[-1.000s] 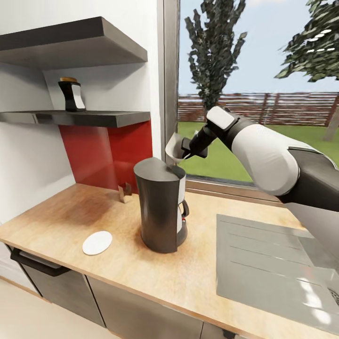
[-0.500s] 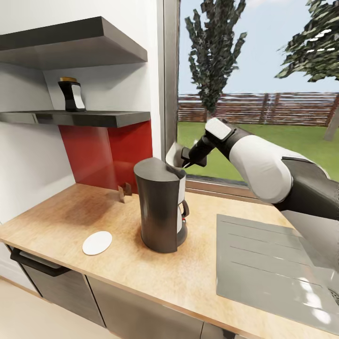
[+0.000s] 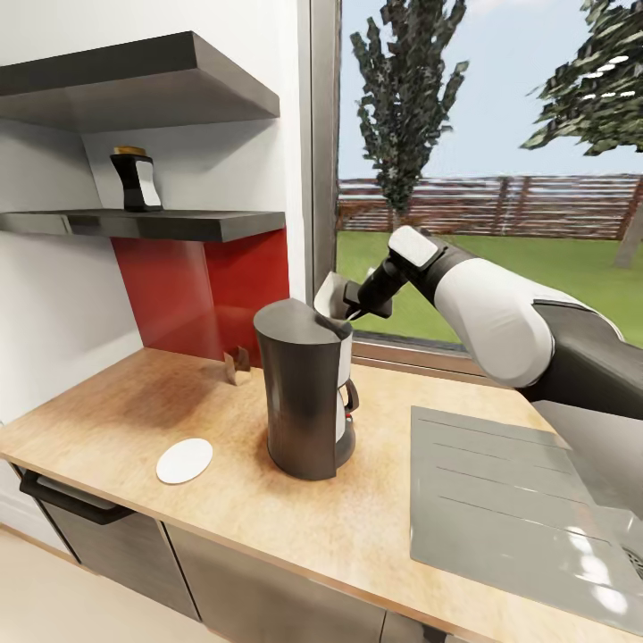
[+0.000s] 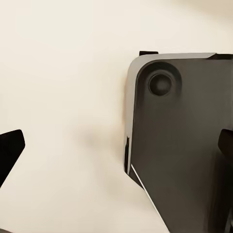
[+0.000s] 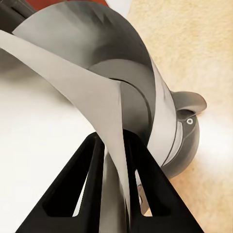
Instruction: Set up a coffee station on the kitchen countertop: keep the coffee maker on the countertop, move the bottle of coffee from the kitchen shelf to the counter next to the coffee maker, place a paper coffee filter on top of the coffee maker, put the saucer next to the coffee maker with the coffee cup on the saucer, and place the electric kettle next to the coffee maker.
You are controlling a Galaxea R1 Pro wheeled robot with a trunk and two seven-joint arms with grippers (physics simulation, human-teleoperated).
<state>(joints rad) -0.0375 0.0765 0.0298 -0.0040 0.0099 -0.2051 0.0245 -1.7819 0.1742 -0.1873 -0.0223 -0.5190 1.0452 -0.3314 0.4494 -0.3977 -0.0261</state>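
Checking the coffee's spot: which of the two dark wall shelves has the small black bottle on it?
The lower dark wall shelf, bordering the red backsplash, holds the small black yellow-capped bottle.

Was a home kitchen: tan wood-look surface (image 3: pixel 161 420) over grey cabinets (image 3: pixel 241 589), inset steel sink (image 3: pixel 509 500), red backsplash (image 3: pixel 201 295), two dark wall shelves (image 3: pixel 152 223), coffee maker (image 3: pixel 304 402), big window (image 3: pixel 487 170) onto lawn and trees.

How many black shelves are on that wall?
2: the kitchen shelf bordering the red backsplash, with the bottle of coffee standing on it, and a higher shelf above. Both run out of view at the left.
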